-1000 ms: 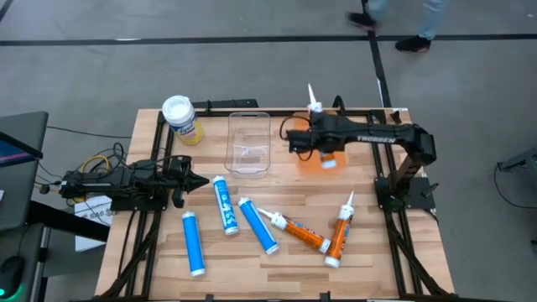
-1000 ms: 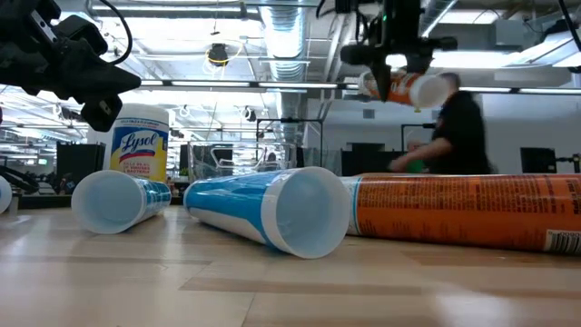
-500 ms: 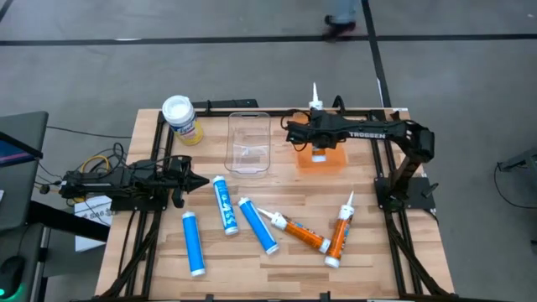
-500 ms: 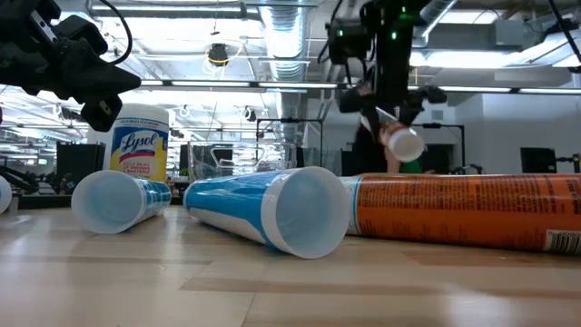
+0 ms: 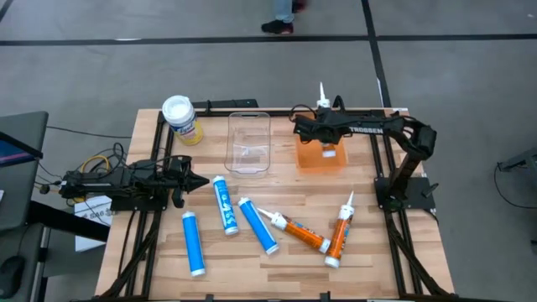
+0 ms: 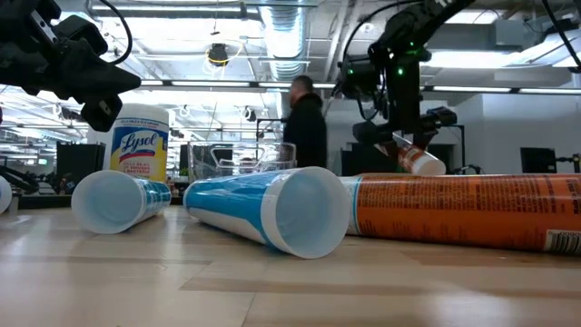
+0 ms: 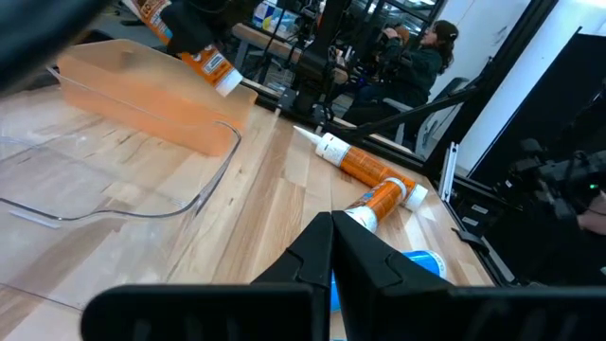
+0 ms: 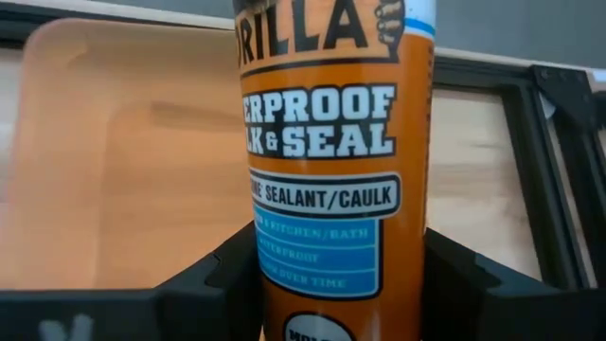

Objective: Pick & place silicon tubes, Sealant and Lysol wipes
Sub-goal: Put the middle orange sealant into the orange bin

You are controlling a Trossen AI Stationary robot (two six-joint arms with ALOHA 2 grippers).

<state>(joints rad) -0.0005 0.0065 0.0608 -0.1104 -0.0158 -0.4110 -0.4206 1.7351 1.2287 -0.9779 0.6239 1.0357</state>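
Wooden desk [image 5: 285, 256], most of the job undone. Clear bin [image 5: 249, 141] empty; right gripper [image 5: 323, 134] grasps one sealant tube [image 8: 333, 161] over the orange bin [image 5: 321, 158], far right. Five tubes [image 5: 225, 204] lie mid-desk. Lysol wipes [image 5: 181, 119] at far-left corner. Left gripper [image 5: 198, 181] idle, clenched.

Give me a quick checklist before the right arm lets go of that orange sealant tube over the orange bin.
1. Grip: right hand shut on the orange sealant tube: ok.
2. Position: tube over the orange bin: ok.
3. Height: tube resting on the bin floor: cannot tell.
4. Bin free of other items: ok, by the right wrist view.
5. Left hand clear, parked at the table's left side: ok.
6. Lysol wipes upright, well away: ok.
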